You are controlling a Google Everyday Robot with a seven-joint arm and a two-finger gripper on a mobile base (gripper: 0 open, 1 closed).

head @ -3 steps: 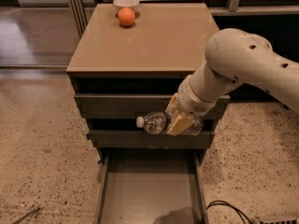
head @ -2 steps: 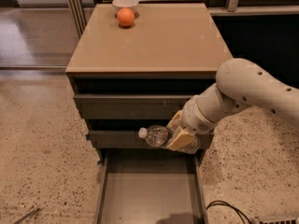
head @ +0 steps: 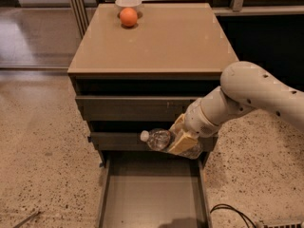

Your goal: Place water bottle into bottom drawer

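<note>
The gripper (head: 179, 139), reaching in from 3 o'clock, is clamped around the water bottle (head: 159, 139). The bottle lies on its side, white cap pointing to 9 o'clock, held in front of the middle drawer and above the back of the open bottom drawer (head: 152, 201). An orange ball (head: 128, 17) sits at 11 o'clock on the bench (head: 161, 42), just beside a white bowl (head: 128, 3).
</note>
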